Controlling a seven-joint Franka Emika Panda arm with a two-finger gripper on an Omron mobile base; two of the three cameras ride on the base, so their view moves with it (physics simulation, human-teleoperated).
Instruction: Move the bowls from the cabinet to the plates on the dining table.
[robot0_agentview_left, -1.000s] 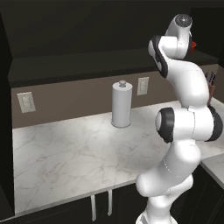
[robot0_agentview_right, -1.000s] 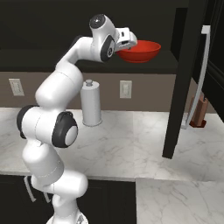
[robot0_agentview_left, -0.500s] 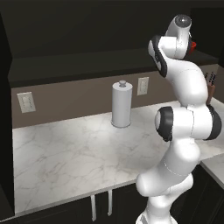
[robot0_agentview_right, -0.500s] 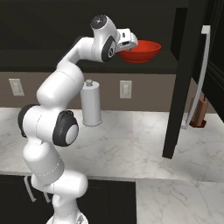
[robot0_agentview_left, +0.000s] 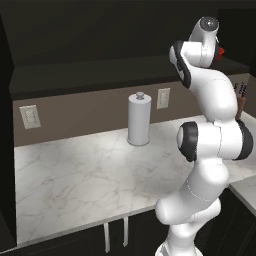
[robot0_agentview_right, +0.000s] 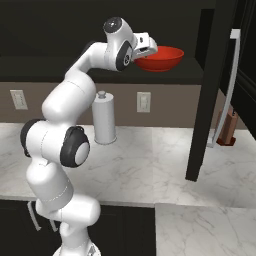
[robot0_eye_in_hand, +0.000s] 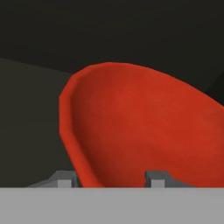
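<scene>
A glossy red bowl (robot0_agentview_right: 159, 58) sits on the lower shelf of the near-black cabinet (robot0_agentview_right: 170, 76), high above the counter. My gripper (robot0_agentview_right: 150, 50) reaches up to the bowl's left rim. In the hand view the red bowl (robot0_eye_in_hand: 144, 127) looms close, and my gripper (robot0_eye_in_hand: 111, 178) straddles its near rim. One fingertip (robot0_eye_in_hand: 65, 177) is outside the wall and the other is inside, with a gap still between them. From the left base view only a sliver of the red bowl (robot0_agentview_left: 220, 51) shows past the arm. The plates and dining table are out of view.
The cabinet's open door (robot0_agentview_right: 206, 100), with a long silver handle (robot0_agentview_right: 228, 90), hangs just right of the bowl. Below lies a marble counter (robot0_agentview_right: 150, 160) holding a paper-towel roll (robot0_agentview_right: 104, 120) and a knife block (robot0_agentview_right: 227, 127). Wall outlets (robot0_agentview_left: 162, 98) are behind.
The hand has edged slightly closer to the red bowl's rim. The bowl has stayed in place, and the rest of the arm has shifted slightly with the hand.
</scene>
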